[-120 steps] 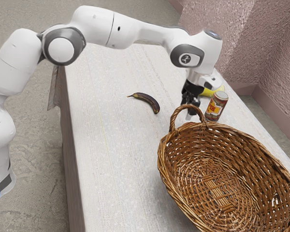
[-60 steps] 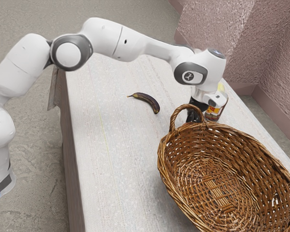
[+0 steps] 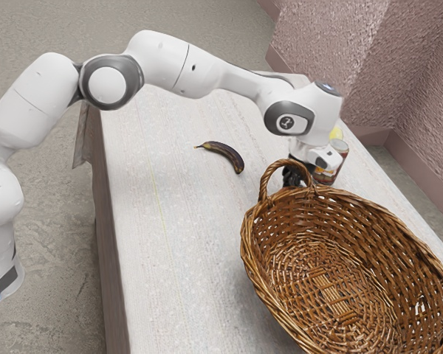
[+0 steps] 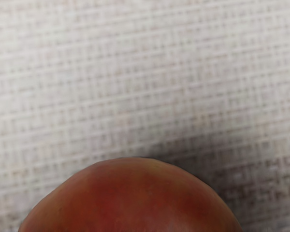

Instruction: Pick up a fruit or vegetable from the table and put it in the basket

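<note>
Red and smooth, a round fruit or vegetable (image 4: 135,198) sits right under the hand or in its grasp, and that is the whole game here: target directly below, no sideways reach called for! The black pincer (image 3: 295,177) is down low, just behind the standing handle (image 3: 266,177) of the wicker basket (image 3: 317,190) in the exterior view. Is it open or closed, has it got hold? I can't tell; wicker covers the business end. The red skin curves evenly, so no long axis shows to line up with.

Now for the carry, as I judge it: secure the grip, then straight up, well above the rim, before swinging across. The basket's hollow opens towards the camera and the exterior view's right, its length running away from this handle end. Cut that corner low and the handle could snag the load. The can (image 3: 329,175) stands close by on the exterior view's right, another thing to clear, while the dark banana (image 3: 225,155) lies well apart on the worktop (image 3: 192,228).
</note>
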You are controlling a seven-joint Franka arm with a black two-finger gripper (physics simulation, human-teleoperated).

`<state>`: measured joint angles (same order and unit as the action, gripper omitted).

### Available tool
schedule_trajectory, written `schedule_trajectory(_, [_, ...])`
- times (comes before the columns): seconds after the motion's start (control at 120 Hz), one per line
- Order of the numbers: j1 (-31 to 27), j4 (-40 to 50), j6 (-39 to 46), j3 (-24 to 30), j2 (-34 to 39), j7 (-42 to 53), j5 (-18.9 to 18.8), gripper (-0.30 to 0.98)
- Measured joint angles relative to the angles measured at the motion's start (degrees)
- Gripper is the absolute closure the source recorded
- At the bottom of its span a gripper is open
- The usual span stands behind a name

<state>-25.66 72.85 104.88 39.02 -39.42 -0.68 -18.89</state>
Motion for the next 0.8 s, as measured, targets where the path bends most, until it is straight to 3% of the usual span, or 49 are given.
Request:
schedule_trajectory(0.158, [0.00,0.03,0.10,-0.01,0.09,-0.27,-0.15,0.29])
schedule_trajectory(0.375, [-2.07,0.19,-2.45,-0.53,3.77,-1.57,-0.59,0.32])
schedule_trajectory(0.6, [-3.52,-2.63,-12.28,-0.74,12.45,-3.59,-1.18,0.33])
schedule_trajectory(0.708, [-2.19,-10.12,-19.06,4.25,14.27,-4.77,-4.88,0.32])
schedule_trajectory(0.8, [-1.57,-14.45,-24.89,13.77,14.36,-6.11,-10.68,0.31])
